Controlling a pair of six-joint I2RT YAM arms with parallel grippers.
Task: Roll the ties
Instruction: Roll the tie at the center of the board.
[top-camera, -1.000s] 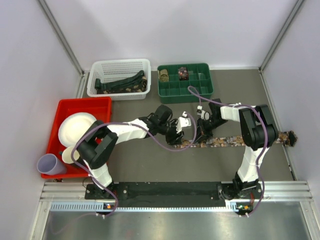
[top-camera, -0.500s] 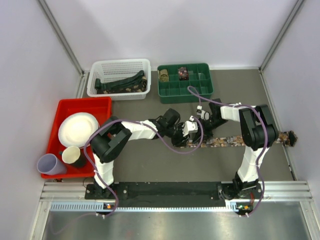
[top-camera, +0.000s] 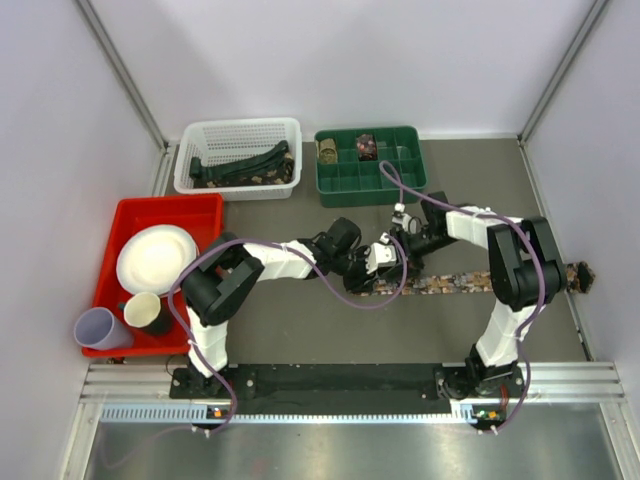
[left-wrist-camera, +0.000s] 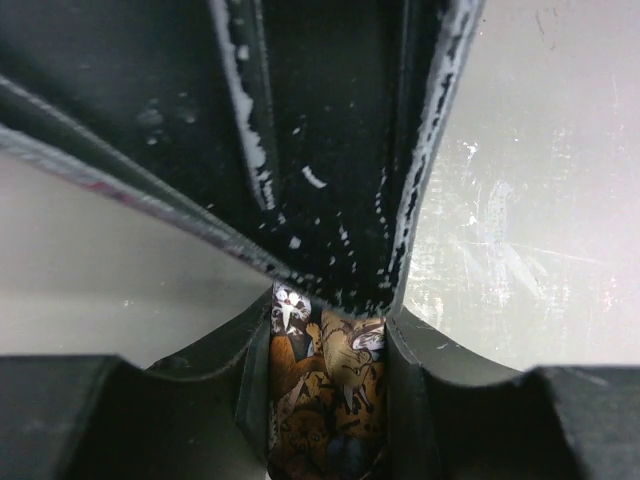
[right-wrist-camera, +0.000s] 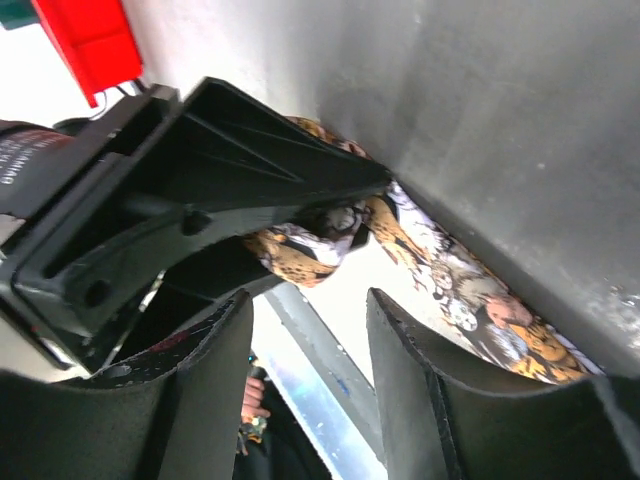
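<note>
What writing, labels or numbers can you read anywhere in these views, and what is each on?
No text is legible.
Small white print on the black housing at the left edge of the right wrist view: too blurred to read.
tie: printed figures only, no letters.
white basket, green tray, red tray in the top view: no marking that can be read.

The 2 arms, left arm (top-camera: 280, 258) and right arm (top-camera: 497, 330), have white shells with bulky black joints. A thin purple cable (top-camera: 386, 183) loops along each. The left tool (left-wrist-camera: 325, 340) and right tool (right-wrist-camera: 308, 305) have matte black fingers (right-wrist-camera: 215, 400).
</note>
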